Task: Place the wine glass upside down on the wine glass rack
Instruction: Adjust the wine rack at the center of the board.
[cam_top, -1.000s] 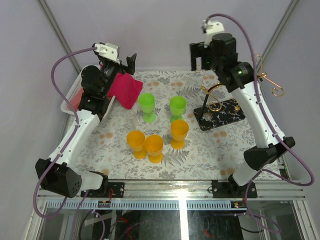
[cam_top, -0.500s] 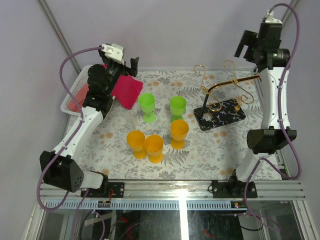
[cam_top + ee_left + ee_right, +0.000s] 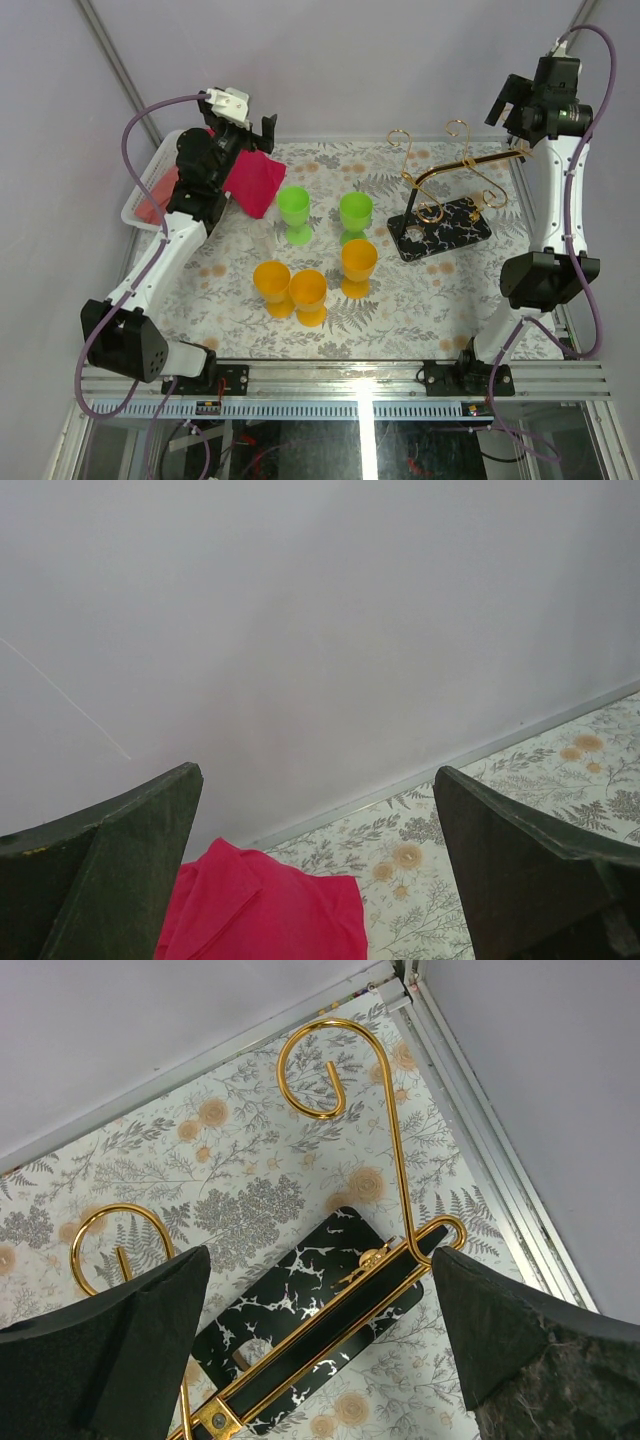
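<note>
Here we see the left gripper (image 3: 318,768) nearer the green plastic goblets (image 3: 293,205), the right gripper (image 3: 320,1251) above the gold wire rack (image 3: 470,163), both spread wide and empty.

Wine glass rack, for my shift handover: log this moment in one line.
rack: bare | left claw: open | right claw: open, facing rack

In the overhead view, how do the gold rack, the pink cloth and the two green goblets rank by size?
1. Gold rack, clearly the largest.
2. Pink cloth.
3. Left green goblet and right green goblet look alike, so I won't rank them against each other.
</note>
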`<state>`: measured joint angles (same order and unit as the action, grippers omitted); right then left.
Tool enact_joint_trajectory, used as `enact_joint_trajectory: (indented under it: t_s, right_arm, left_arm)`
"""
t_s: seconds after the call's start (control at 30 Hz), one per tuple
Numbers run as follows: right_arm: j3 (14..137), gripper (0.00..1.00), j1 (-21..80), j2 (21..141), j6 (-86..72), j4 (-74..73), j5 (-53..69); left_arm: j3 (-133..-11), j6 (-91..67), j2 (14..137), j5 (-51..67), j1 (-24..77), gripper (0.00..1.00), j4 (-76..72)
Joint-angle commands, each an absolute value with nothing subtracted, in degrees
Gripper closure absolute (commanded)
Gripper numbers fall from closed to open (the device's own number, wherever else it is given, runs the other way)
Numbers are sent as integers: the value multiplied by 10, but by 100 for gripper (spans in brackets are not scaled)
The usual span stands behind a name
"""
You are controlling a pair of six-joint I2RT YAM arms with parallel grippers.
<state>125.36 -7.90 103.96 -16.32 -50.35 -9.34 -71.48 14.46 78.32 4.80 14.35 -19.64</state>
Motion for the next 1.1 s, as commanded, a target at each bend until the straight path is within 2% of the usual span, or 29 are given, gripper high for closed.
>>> enact_joint_trajectory:
  t_s: [0.0, 0.53, 0.6, 0.8, 0.9, 1.07]
  right_arm:
    - [1259, 1, -82, 1020, -159, -483, -81]
    - [1237, 1, -85, 1005, -147, -477, -77]
    - [1216, 1, -85, 996, -157, -456, -68]
    - [1325, 1, -87, 1055, -162, -528, -34]
    - [1358, 1, -88, 1064, -137, -560, -121]
    - [1345, 1, -91, 1045, -134, -558, -172]
  left_arm:
    - [-716, 156, 786, 47, 140, 0, -218]
    - [-700, 148, 784, 50, 139, 0, -224]
    - [-682, 139, 780, 35, 139, 0, -264]
    - [-747, 121, 804, 47, 130, 0, -216]
    - [-741, 165, 808, 66, 130, 0, -206]
    - [-762, 179, 835, 53, 129, 0, -206]
